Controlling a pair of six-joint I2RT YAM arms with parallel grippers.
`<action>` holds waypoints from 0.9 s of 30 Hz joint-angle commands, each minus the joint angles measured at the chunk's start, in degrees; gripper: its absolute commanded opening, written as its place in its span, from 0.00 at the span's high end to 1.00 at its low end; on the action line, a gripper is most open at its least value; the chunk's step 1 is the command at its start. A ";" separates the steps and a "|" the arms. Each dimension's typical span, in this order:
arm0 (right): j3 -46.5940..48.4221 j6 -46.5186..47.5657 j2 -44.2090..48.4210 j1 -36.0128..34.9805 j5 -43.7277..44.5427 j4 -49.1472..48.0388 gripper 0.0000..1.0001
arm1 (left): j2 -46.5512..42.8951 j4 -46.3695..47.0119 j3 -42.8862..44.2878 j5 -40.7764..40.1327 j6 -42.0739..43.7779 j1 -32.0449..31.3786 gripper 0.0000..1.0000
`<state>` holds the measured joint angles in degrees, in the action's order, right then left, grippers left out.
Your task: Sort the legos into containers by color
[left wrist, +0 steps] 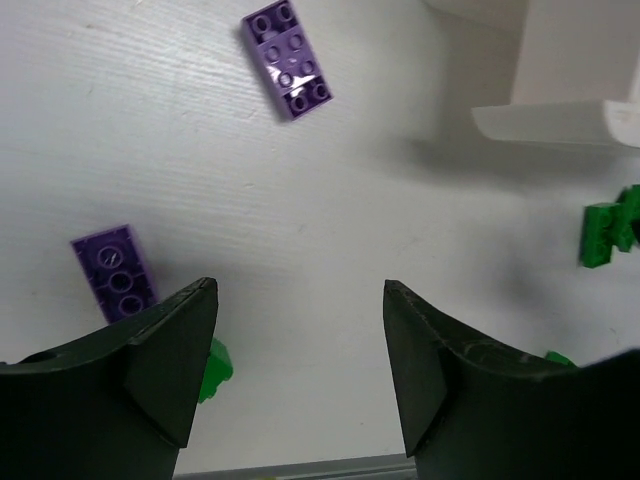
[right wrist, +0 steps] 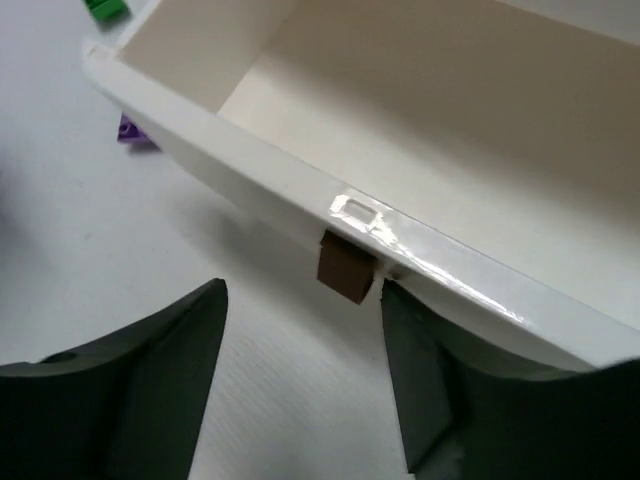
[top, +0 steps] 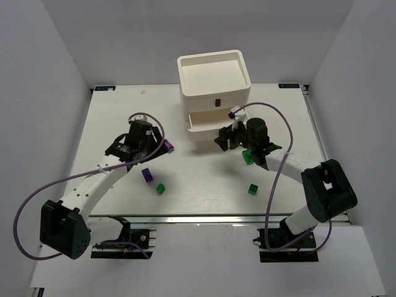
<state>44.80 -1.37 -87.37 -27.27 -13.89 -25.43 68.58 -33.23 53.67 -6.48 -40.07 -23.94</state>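
Table (top: 204,201), near edge: the left green brick (top: 161,188) and the right green brick (top: 253,189) lie well apart. Just beyond the left one lies the near purple brick (top: 147,175).

The third green brick (top: 247,156) sits beside my right forearm; I cannot tell whether they touch.

My left gripper (left wrist: 300,300) hangs over bare table with its jaws well apart and holds nothing. The far purple brick (left wrist: 287,58) lies ahead of it, studs up.

My right gripper (right wrist: 300,295) stands at the front of the open drawer (right wrist: 250,170) with its jaws spread. The brown handle (right wrist: 345,270) sits in the gap, nearer one finger, and is not clamped.

The open drawer juts from the white drawer unit (top: 235,98) at the far side of the table. The tray (top: 210,57) sits on top of the unit.
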 commanded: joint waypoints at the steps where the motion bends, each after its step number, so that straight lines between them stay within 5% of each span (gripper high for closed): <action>1: 0.73 4.52 3.17 0.11 -6.57 0.20 0.29 | -0.02 -5.16 0.03 -4.59 -2.37 0.21 0.23; 2: 0.04 5.57 4.04 0.11 -8.42 0.81 0.12 | 0.24 -6.65 -0.06 -5.20 -3.16 0.21 0.23; 10: -2.08 25.78 9.67 0.72 -31.88 14.59 0.11 | 3.84 -12.47 -2.60 -8.10 -8.88 0.21 0.31; 16: -6.47 29.06 13.55 0.99 -26.47 7.69 0.11 | 7.97 -11.68 -4.54 -11.35 -10.46 0.21 0.28; 21: 2.04 29.66 9.06 2.57 -30.93 19.44 0.11 | 13.24 -9.92 -3.49 -15.93 -9.85 0.21 0.21; 27: 3.10 29.32 10.03 3.36 -32.78 18.39 0.13 | 17.20 -8.08 -4.35 -15.41 -9.41 0.21 0.20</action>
<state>44.27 27.49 -77.87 -24.36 -43.90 -8.36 85.62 -43.51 49.15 -20.23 -49.52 -23.94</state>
